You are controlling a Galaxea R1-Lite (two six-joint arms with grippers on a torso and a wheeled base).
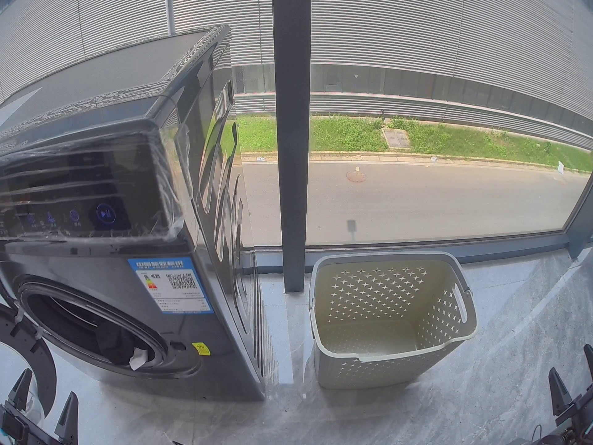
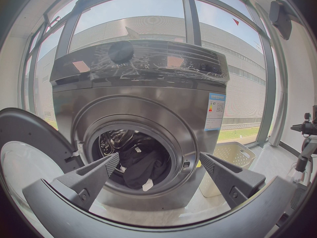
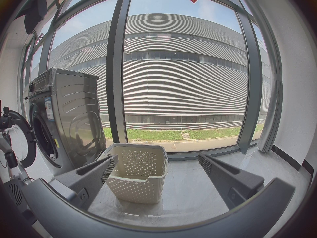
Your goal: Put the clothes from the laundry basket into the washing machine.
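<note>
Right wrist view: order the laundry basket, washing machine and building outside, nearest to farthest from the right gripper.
1. Laundry basket, on the floor just ahead of the right gripper.
2. Washing machine, past the basket, by the window.
3. Building, outside the glass.

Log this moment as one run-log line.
laundry basket: empty | washing machine: door open, dark clothes in drum | left gripper: open | right gripper: open

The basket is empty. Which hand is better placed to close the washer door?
Probably the left: the left hand hangs open before the open door; the right hand faces the laundry basket.
</note>
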